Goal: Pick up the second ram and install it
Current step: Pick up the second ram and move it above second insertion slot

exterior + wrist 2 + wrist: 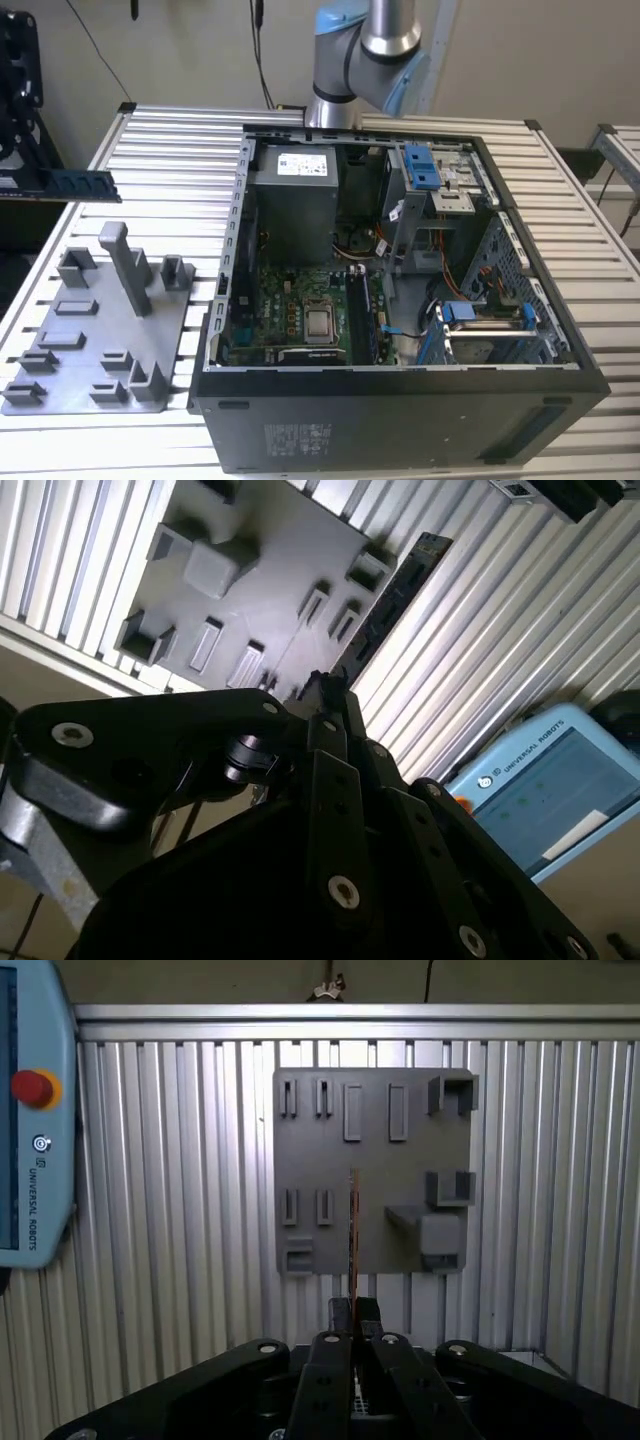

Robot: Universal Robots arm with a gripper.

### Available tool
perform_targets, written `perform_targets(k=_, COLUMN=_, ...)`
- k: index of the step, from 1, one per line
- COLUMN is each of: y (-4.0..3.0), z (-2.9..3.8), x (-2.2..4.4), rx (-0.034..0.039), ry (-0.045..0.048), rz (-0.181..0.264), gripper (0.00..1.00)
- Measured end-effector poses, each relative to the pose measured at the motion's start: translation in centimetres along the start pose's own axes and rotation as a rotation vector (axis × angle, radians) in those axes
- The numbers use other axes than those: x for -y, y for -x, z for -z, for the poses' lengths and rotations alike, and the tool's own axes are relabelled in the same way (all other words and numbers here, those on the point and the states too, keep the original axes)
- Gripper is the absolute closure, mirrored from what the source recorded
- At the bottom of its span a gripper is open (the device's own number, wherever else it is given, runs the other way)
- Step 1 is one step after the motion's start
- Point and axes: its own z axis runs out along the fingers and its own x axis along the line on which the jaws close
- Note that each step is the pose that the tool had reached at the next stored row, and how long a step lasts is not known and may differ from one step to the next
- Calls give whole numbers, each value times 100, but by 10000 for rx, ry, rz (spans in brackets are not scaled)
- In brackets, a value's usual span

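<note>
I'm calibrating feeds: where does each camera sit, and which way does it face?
Exterior view: off the arm, looking down at the open black computer case on the slatted metal table; the grey-and-blue arm joint shows beyond it.
First wrist view: on the wrist, facing along the black gripper, shut on the thin dark second ram, towards the grey fixture plate.
Second wrist view: behind the gripper's linkage, angled at the plate.
Both wrist views share plate, ram, light-blue teach pendant.

Both wrist views over holder plate (pixel 380 1175)
</note>
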Motion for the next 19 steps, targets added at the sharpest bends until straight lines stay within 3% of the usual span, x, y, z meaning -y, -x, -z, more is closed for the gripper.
perform_targets(k=19, y=16, z=-6, x=532, rx=37, ry=4, rz=0, gripper=86)
